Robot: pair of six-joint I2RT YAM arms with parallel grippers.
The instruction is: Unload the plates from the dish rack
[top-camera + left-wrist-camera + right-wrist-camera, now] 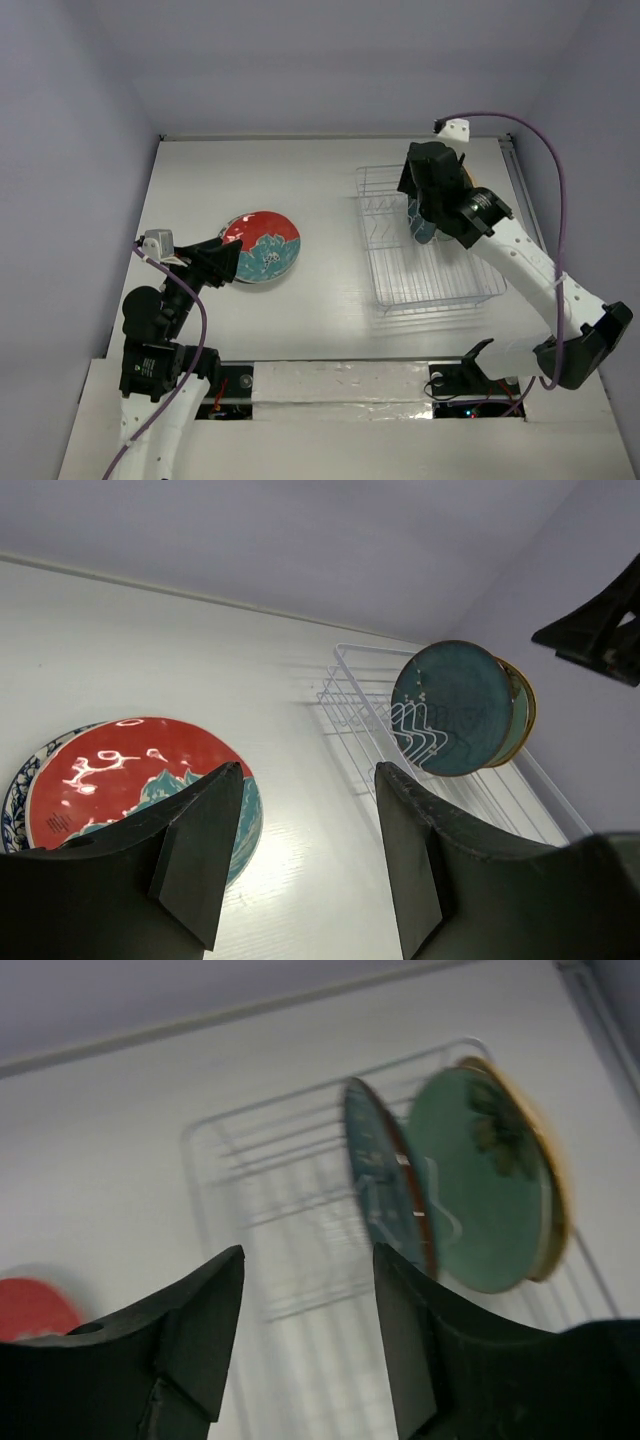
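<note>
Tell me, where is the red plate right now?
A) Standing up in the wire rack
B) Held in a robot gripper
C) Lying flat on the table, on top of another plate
C: the red plate lies flat on the table over a blue-rimmed plate, away from the dish rack.

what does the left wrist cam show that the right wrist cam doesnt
Only the left wrist view: the blue-rimmed plate peeking out from under the red plate, the dark teal plate face on, and the open left end effector. Only the right wrist view: the face of the mint green plate and the open right end effector. Both: the dish rack, the teal plate standing in it, and at least part of the red plate on the table.
</note>
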